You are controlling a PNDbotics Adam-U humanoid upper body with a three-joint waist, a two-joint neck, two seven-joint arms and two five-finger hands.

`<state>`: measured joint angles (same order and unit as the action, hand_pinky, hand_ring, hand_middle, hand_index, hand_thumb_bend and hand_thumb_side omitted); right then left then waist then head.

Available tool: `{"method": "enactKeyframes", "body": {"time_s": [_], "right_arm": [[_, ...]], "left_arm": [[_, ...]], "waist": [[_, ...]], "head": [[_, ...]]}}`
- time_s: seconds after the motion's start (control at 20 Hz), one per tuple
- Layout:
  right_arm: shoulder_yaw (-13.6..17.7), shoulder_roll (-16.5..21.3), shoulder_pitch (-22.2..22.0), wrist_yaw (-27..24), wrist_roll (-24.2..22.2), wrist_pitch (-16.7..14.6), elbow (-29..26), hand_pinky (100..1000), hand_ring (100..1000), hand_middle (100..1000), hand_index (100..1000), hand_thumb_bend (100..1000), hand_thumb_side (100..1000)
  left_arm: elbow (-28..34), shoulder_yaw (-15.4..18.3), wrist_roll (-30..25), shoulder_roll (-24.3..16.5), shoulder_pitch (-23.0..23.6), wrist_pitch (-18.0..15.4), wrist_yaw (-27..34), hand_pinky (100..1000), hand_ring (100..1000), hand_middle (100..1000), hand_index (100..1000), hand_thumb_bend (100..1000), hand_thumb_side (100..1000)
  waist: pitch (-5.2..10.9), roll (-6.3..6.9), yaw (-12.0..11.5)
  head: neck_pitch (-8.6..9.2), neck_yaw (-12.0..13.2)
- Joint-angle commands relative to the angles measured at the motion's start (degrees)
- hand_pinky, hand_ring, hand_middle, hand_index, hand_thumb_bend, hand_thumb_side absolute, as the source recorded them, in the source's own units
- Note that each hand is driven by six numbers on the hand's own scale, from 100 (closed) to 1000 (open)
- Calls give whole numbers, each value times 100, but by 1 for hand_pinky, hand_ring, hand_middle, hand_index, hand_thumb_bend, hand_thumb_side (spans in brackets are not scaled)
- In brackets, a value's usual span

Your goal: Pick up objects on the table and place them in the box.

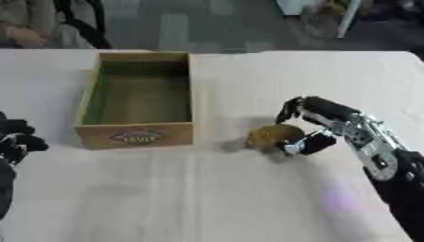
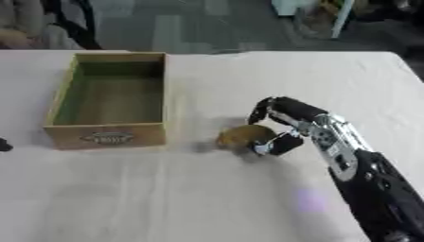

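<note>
1. Right hand (image 1: 304, 126) comes in from the lower right; fingers arch over a brown rounded object (image 1: 271, 135) and the thumb curls in at its near right side, so the hand is gripping it
2. The brown object sits on the white table (image 1: 248, 198), just right of the box's near right corner, a narrow strip of cloth between them
3. Cardboard box (image 1: 136, 134) stands open-topped, left of centre; greenish inner walls, a printed label on the near wall, nothing visible inside
4. Left hand (image 1: 18, 139) shows at the left edge, fingers open, holding nothing, well apart from the box
5. Open room: broad bare cloth in front of the box and object, and more to the right toward the table's far right corner
6. Far table edge runs just behind the box; dark floor beyond it
</note>
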<state>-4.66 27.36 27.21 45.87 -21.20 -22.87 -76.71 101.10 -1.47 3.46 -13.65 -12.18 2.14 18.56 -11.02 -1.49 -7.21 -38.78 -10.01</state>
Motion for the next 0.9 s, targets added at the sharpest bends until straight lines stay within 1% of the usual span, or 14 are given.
{"method": "enactKeyframes", "body": {"time_s": [0.05, 0.15, 0.25, 0.45, 0.5, 0.55, 0.75, 0.8, 0.85, 0.9], "right_arm": [[35, 68, 87, 75, 181, 5, -155, 581, 563, 478, 524, 209, 408], [34, 65, 88, 89, 289, 7, -159, 564, 535, 443, 474, 165, 409], [42, 59, 89, 92, 399, 13, -159, 545, 512, 412, 438, 151, 394], [60, 57, 150, 40, 599, 20, -177, 535, 503, 398, 425, 133, 379], [62, 62, 199, 11, 632, 17, -190, 533, 501, 396, 423, 100, 418], [62, 72, 258, 8, 660, -2, -214, 533, 501, 395, 423, 124, 370], [12, 78, 677, -285, 659, -24, -220, 529, 498, 393, 422, 116, 345], [-10, 75, 786, -365, 636, -33, -207, 529, 498, 393, 421, 100, 464], [-41, 62, 923, -450, 603, -47, -184, 529, 497, 392, 420, 113, 337], [-73, 44, 1064, -525, 568, -62, -157, 529, 497, 391, 418, 116, 335]], "left_arm": [[48, 27, -13, -119, -61, -6, 18, 559, 504, 509, 599, 229, 613], [48, 27, -13, -118, -64, -6, 18, 559, 504, 509, 599, 229, 613], [48, 27, -12, -118, -65, -7, 18, 559, 504, 509, 599, 229, 613], [49, 27, -11, -118, -65, -7, 19, 559, 504, 509, 599, 228, 613], [49, 27, -11, -119, -64, -7, 19, 559, 504, 509, 599, 229, 612], [49, 27, -11, -119, -65, -6, 18, 559, 504, 509, 599, 227, 612], [48, 19, -18, -121, -54, -3, 18, 559, 504, 509, 599, 227, 612], [47, 17, -19, -123, -52, -2, 18, 559, 504, 509, 599, 227, 612], [46, 15, -21, -125, -50, -1, 17, 559, 504, 509, 599, 227, 611], [45, 11, -24, -126, -47, 1, 17, 559, 504, 509, 599, 227, 611]], "waist": [[76, 11, 1], [76, 12, 6], [77, 14, 11], [82, 19, 19], [85, 20, 21], [89, 21, 22], [118, 20, 22], [124, 19, 20], [131, 18, 17], [138, 16, 11]], "head": [[0, -11], [2, -12], [6, -10], [4, -2], [4, -1], [4, 0], [2, -5], [0, -8], [-3, -13], [-4, -15]]}}
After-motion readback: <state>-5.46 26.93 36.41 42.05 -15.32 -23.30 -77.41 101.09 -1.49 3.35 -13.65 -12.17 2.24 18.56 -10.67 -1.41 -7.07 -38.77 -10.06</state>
